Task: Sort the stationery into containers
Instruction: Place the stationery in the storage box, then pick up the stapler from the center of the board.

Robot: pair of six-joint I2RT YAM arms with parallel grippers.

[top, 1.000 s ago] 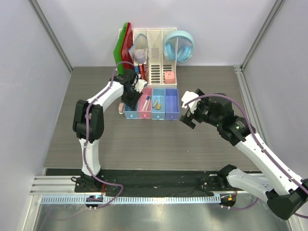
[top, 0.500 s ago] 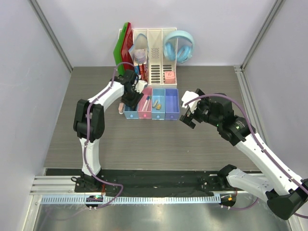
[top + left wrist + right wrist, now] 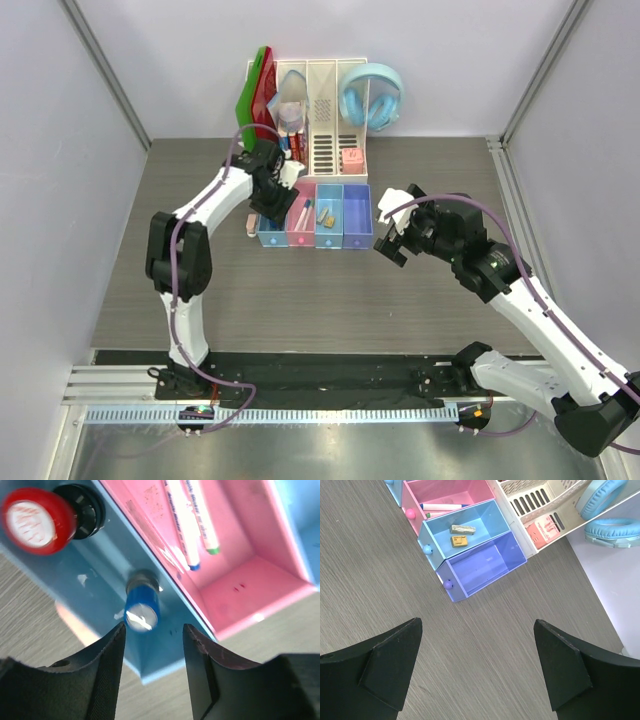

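The row of four trays sits mid-table: light blue [image 3: 270, 238], pink [image 3: 301, 228], light blue [image 3: 329, 235], purple-blue [image 3: 358, 225]. My left gripper [image 3: 270, 197] hangs open just above the leftmost tray [image 3: 95, 580], empty [image 3: 154, 650]. In that tray stand the black red-topped stamp [image 3: 37, 517] and the grey-blue round piece [image 3: 141, 611]. Two white markers [image 3: 192, 525] lie in the pink tray [image 3: 250, 580]. Two tan erasers [image 3: 460, 535] lie in the third tray [image 3: 487, 522]. The purple-blue tray [image 3: 480, 565] holds nothing. A pink clip [image 3: 248, 228] lies on the table left of the row. My right gripper [image 3: 393, 240] is open and empty [image 3: 477, 645] over bare table.
The white slotted file organizer [image 3: 325, 110] stands right behind the trays, with red and green folders [image 3: 255, 95] at its left and light blue headphones [image 3: 371, 95] at its right. It also shows in the right wrist view [image 3: 540, 500]. Grey walls enclose the table.
My left arm's elbow has swung a little to the left while its gripper stays over the leftmost tray. The right arm has not moved.
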